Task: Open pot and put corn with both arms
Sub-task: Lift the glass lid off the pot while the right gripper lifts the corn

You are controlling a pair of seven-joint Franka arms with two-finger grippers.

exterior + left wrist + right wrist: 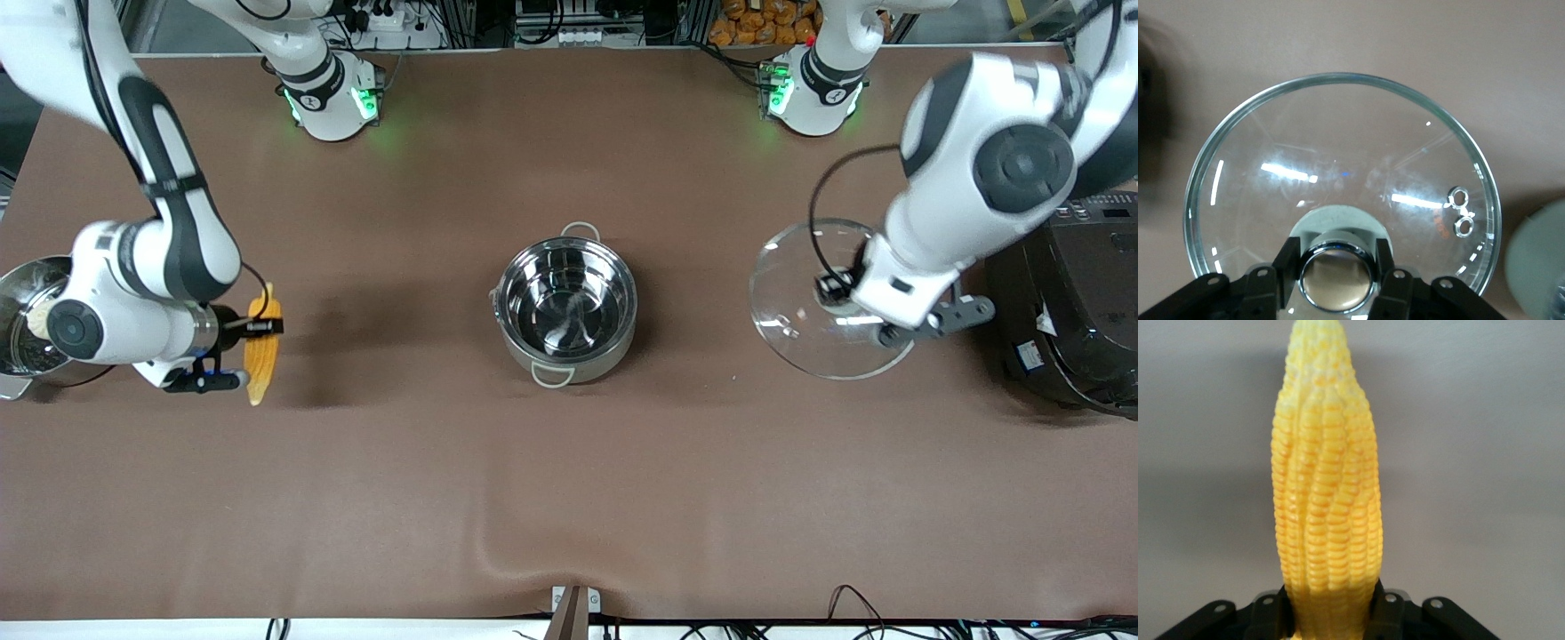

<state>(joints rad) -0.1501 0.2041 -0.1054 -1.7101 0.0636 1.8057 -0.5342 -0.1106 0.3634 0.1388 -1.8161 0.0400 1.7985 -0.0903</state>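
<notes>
Corn (pixel 263 349) clamped in right pincer (pixel 233 353), well above table (pixel 569 498). Left pincer (pixel 858 298) grips lid (pixel 800 329). Pot (pixel 566 309) open; next carry corn over.

arms: white shells, black joints
bases (pixel 333 107): white, green lights
cable (pixel 822 213): thin black loop
grippers: black, round screws showing

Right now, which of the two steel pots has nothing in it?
The pot at mid-table, lid off, is empty. The steel pan at the right arm's end holds a white bun.
</notes>
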